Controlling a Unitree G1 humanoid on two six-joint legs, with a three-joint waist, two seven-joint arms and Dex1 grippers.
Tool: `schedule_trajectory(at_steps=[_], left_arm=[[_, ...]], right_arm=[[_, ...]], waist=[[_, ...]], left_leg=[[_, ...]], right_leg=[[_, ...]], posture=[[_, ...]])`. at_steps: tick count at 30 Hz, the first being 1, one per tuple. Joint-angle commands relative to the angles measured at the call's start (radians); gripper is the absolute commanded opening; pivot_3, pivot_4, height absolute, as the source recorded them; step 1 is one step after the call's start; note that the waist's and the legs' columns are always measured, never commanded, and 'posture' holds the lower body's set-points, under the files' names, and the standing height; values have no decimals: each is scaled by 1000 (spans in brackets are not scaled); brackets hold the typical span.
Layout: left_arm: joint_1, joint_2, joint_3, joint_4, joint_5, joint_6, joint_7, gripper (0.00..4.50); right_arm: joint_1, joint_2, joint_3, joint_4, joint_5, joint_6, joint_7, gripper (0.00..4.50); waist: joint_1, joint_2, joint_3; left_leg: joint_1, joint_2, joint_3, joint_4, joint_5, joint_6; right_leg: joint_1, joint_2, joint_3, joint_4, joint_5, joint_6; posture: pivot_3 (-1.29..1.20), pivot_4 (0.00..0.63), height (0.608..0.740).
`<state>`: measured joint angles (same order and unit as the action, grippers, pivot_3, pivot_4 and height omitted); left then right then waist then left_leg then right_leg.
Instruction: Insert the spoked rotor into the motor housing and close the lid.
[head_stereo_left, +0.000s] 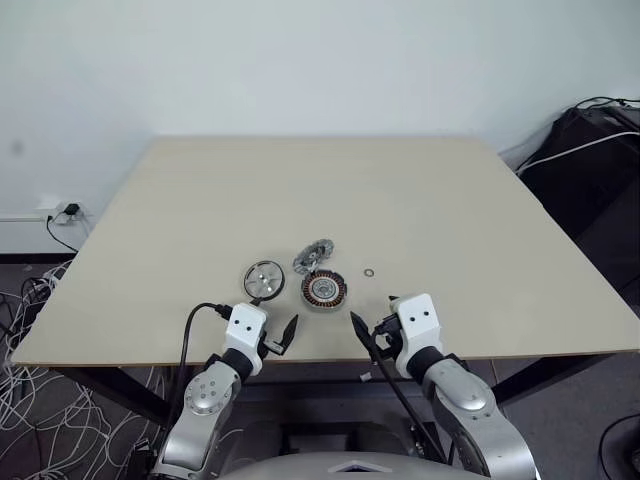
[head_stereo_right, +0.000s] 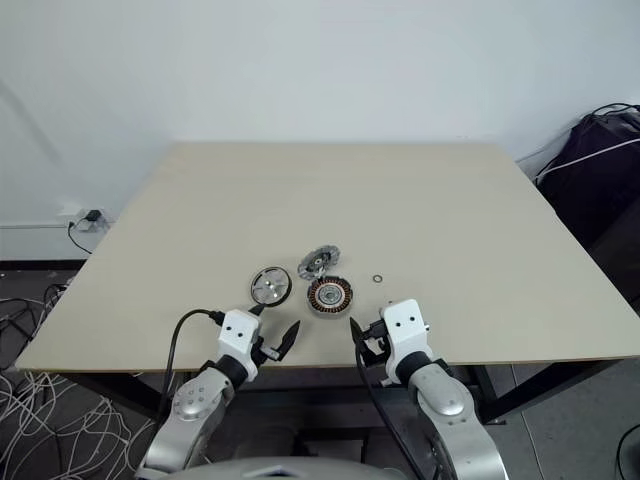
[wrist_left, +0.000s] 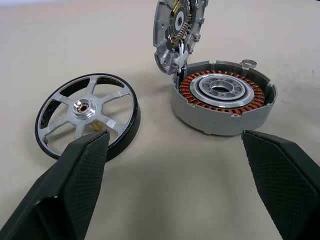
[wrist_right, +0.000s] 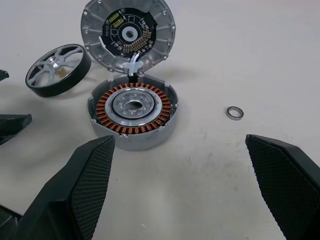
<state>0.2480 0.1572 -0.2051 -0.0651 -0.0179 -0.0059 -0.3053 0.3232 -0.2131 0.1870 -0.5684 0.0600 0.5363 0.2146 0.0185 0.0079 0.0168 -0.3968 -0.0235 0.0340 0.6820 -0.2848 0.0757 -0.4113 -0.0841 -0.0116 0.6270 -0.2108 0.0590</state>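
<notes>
Nothing is picked up yet — the left gripper (head_stereo_left: 286, 331) and right gripper (head_stereo_left: 362, 335) both hang wide open and empty at the table's (head_stereo_left: 450, 220) near edge. The spoked rotor (head_stereo_left: 264, 280) lies flat just left of the motor housing (head_stereo_left: 324, 290), whose lid (head_stereo_left: 314, 256) stands propped open at its far side. The right gripper looks best placed — next comes reaching forward and pinching the small ring.

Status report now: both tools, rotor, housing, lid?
Left tool and right tool open, empty. Spoked rotor on table beside motor housing. Lid up. Small ring lies apart.
</notes>
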Motion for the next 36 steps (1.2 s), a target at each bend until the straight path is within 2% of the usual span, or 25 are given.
schedule_trajectory(at_steps=[1,11,18,22,28,36], left_arm=[[-19,-3,3,-5,6,-22,5,4474],[-23,-6,1,-3,9,-17,8,4474],[-23,-10,-2,-3,9,-12,6,4474],[-26,-15,-5,3,10,-12,3,4474],[-39,-23,-6,21,8,-18,-3,4474],[-40,-30,-3,26,8,-25,4,4474]], right_arm=[[-9,6,1,-45,3,1,-8,4500],[-3,1,-13,5,3,-44,2,4500],[-64,32,-20,54,-48,-13,-69,4500],[-157,51,-58,195,-64,-35,-109,4500],[-345,71,-110,521,-74,-128,-144,4500],[-532,87,-156,870,-57,-261,-135,4500]], waist=[[0,0,0],[0,0,0],[-2,0,0],[-2,0,1],[-4,0,1],[-7,1,1]], left_leg=[[0,0,0,0,0,0],[0,0,0,0,0,0],[0,0,0,0,0,0],[0,0,0,0,0,0],[0,-1,0,0,0,0],[0,-2,0,-1,2,4]], right_leg=[[0,0,0,0,0,0],[0,0,0,0,0,0],[0,-1,0,0,0,0],[0,-4,-4,0,0,0],[-1,-3,-6,0,3,-4],[0,-2,-6,0,3,-5]], posture=[[0,0,740],[0,0,740],[0,0,740],[0,0,740],[0,0,740],[0,0,740]])
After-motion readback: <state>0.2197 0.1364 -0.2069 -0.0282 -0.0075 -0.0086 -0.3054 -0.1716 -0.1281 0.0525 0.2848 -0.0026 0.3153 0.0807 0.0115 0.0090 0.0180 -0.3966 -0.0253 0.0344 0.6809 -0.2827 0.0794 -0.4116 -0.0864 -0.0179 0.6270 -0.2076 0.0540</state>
